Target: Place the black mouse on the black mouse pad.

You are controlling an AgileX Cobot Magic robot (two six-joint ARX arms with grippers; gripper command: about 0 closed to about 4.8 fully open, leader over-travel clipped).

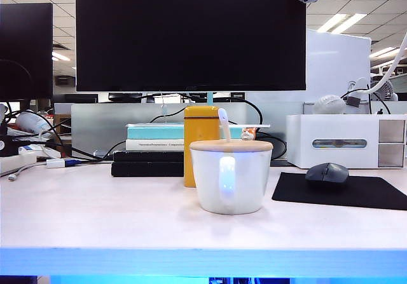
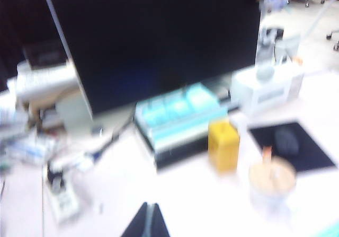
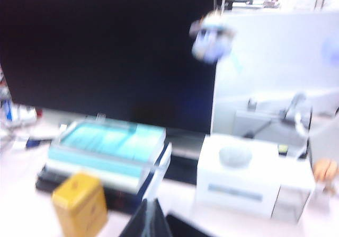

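Item: black mouse (image 1: 327, 173). You had it resting on the black mouse pad (image 1: 375, 194), toward the pad's back-left part, on the right of the desk in the exterior view. By that look, the placement was done.

Item: left gripper (image 2: 148, 221). Its fingertips showed at the frame edge of the left wrist view, pressed together with nothing between them, high above the desk and well apart from the mouse.

Item: right gripper (image 3: 148, 218). Dark fingertips appeared to meet in a point and nothing showed between them; the blur left it short of certain. It also hung well clear of the desk.

Item: white mug (image 1: 229, 176), with a wooden lid and a spoon handle standing up, left of the pad's near corner. Yellow box (image 1: 200, 144) just behind it.

Risks you carried from here:
- A low pass by either arm could have clipped the spoon handle and tipped the mug toward the pad.
- A brush against the mouse could have slid it off the pad's left edge, since it sat near that side.
- Both wrist views were blurred, so judging clearance from them was unreliable.
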